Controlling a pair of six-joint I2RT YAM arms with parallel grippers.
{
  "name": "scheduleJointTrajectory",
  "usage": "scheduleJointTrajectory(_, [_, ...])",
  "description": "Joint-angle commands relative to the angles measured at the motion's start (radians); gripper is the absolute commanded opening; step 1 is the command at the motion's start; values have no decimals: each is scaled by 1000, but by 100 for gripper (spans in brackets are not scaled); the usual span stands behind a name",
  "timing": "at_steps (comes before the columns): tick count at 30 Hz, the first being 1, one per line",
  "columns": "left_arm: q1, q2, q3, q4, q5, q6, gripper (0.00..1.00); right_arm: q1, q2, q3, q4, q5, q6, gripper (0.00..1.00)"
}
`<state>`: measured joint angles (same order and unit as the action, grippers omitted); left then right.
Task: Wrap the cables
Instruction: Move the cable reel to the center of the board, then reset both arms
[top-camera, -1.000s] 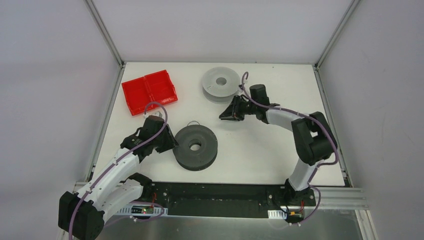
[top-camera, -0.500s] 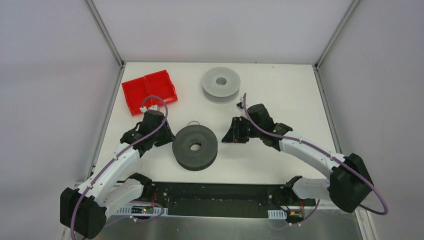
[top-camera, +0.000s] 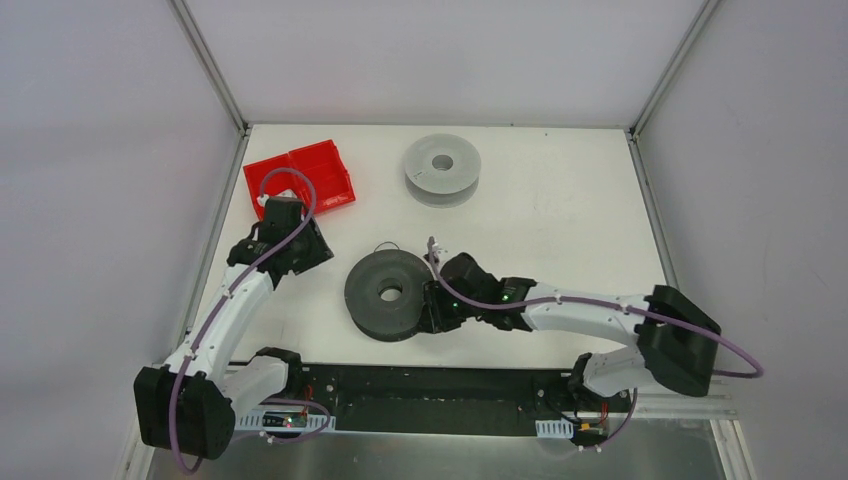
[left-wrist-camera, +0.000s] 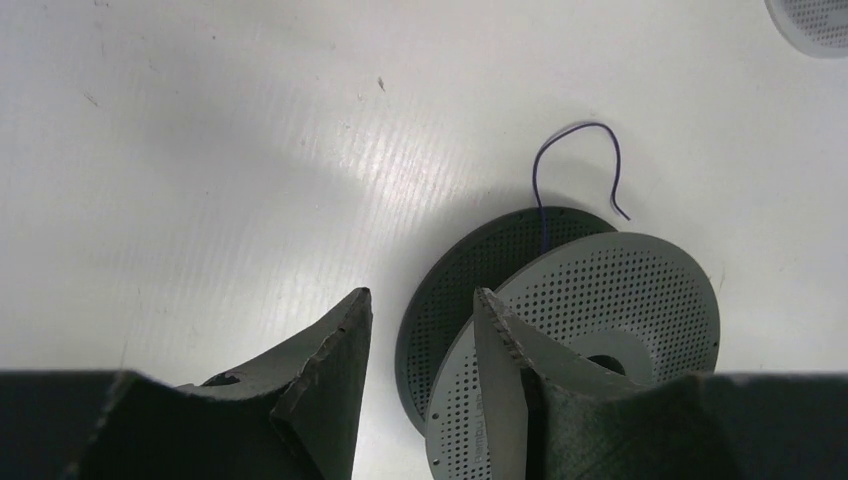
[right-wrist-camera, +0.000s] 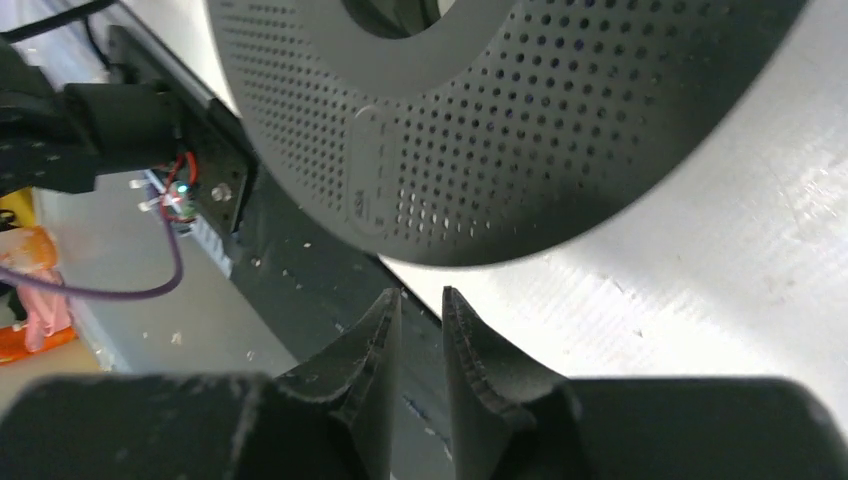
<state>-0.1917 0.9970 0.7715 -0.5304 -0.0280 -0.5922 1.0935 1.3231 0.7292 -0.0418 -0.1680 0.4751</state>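
We count two spools on the white tabletop (top-camera: 560, 200): a dark grey spool (top-camera: 368, 302) lying flat near the front and a light grey spool (top-camera: 442, 182) towards the back. There is also one red bin (top-camera: 300, 205) divided into two compartments at the back left, and a single visible cable (left-wrist-camera: 578, 130). That cable is a very thin dark wire that comes up from between the flanges at the far edge of the dark grey spool. It arches over the tabletop and curls back down to a small hooked end. Seen from the left claw (left-wrist-camera: 420, 297), the cable lies ahead and to the right, well apart from the fingertips. This claw is open, with a clear gap between its fingers and nothing in it, and it hovers to the left of the dark grey spool. The right claw (right-wrist-camera: 421, 295) sits at the near right rim of the same spool, about a quarter turn round the rim from the cable's loose end. Its fingers are almost together, leaving only a narrow slit, and we see nothing in that slit. Their tips are just beside the perforated flange. Both compartments of the red bin show bare red floors.
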Motion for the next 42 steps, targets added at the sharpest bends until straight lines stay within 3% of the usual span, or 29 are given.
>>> scheduleJointTrajectory(1, [57, 43, 84, -12, 86, 47, 41, 30, 120, 106, 71, 67, 19, 25])
scheduleJointTrajectory(13, [86, 38, 107, -35, 6, 72, 42, 9, 470, 390, 86, 202, -37, 25])
scheduleJointTrajectory(27, [87, 99, 118, -36, -32, 43, 44, -144, 628, 539, 147, 181, -2, 26])
scheduleJointTrajectory(32, [87, 89, 172, -36, 41, 95, 43, -174, 532, 504, 86, 146, -27, 27])
scheduleJointTrajectory(37, [70, 40, 222, -4, 259, 198, 45, -189, 268, 374, -16, 233, -64, 29])
scheduleJointTrajectory(42, [-110, 16, 272, 48, 351, 291, 53, -189, -62, 247, -149, 303, -85, 36])
